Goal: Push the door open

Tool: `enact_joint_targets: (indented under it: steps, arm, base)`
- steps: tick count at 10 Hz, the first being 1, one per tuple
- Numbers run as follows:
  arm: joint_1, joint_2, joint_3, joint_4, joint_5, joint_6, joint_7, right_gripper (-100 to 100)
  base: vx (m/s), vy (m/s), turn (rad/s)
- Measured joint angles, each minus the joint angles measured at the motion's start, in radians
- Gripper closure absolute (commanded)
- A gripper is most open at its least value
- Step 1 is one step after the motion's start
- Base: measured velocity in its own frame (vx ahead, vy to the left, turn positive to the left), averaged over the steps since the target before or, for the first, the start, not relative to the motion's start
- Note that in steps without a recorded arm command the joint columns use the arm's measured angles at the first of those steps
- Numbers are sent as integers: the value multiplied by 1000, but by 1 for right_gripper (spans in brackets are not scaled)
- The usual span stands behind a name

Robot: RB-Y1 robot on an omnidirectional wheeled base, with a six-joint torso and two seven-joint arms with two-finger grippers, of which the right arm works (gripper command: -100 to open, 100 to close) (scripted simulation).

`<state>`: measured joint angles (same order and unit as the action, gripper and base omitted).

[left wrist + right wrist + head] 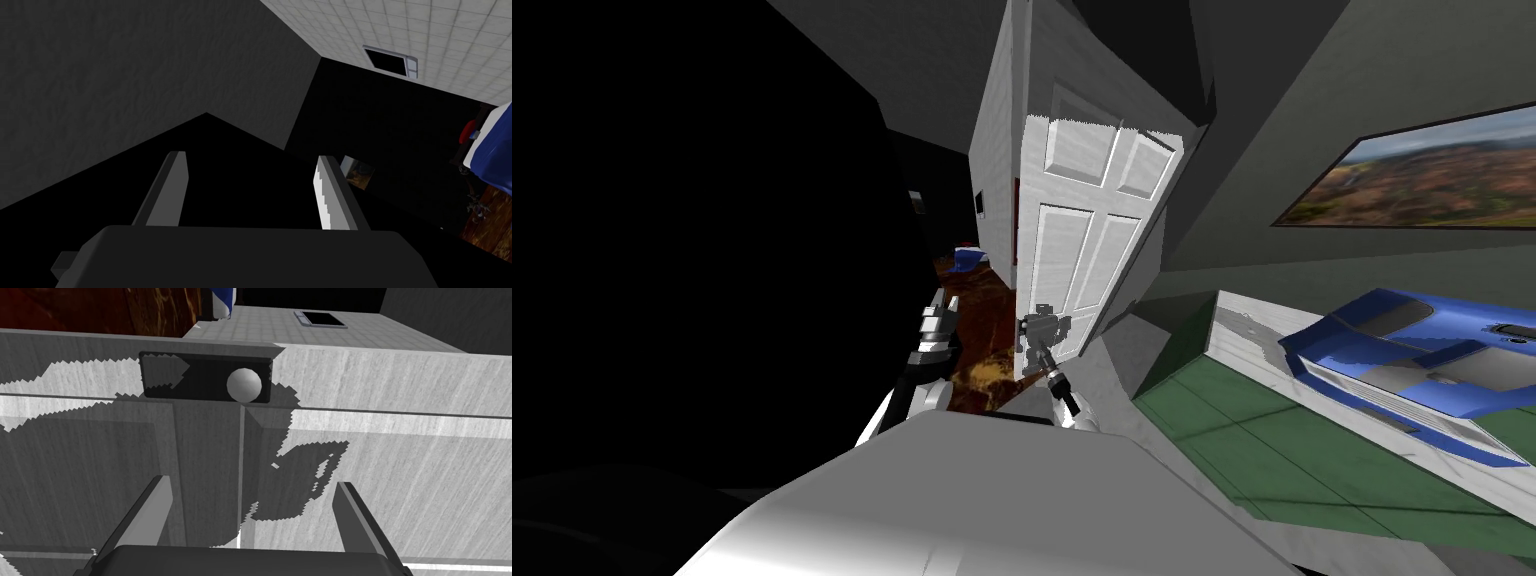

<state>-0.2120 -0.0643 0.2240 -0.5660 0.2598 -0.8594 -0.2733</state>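
Both fingers of the right gripper point(254, 483) stand apart with nothing between them, aimed at the face of the white panelled door point(400, 463). Beyond the fingertips sits the round pale knob point(244, 384) on its dark plate point(165, 378), close to the door's free edge. Past that edge I can see dark wood floor point(100, 308), so I judge the door to be partly ajar and the push step to be in hand rather than finished. The gripper's shadow lies on the door just ahead of it, which puts it very near. I cannot confirm contact.

For the next move I would press forward on the flat strip between the fingers and the knob, staying near the free edge for leverage. Then I would follow the door's swing so the blades do not slide off.

From the head view the door point(1082, 260) shows raised rectangular panels and faint streaking, with the right gripper point(1039, 332) low against it. The left gripper point(940, 318) hangs beside it toward the gap, its fingers also apart and empty.
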Motion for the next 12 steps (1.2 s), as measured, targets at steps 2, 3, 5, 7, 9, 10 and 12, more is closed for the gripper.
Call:
enact_joint_targets:
  steps: [2,3,5,7,9,10,12]
  arm:
    - [4,-2,-2,-6,-1,2,5,-100]
    - [3,-1,-4,-4,-3,1,8,-100]
    - [3,2,-9,-3,-6,1,16,-100]
    - [2,9,-14,1,-9,-1,25,-100]
    - [0,15,-18,7,-11,-5,31,100]
    - [-1,15,-18,7,-11,-5,30,100]
    - [-1,15,-17,7,-10,-2,30,100]
  base:
    - [179,94,26]
    - [244,103,32]
    - [217,98,35]
    - [157,116,20]
    - [28,21,-6]
    - [-29,-19,20]
    - [-14,-11,3]
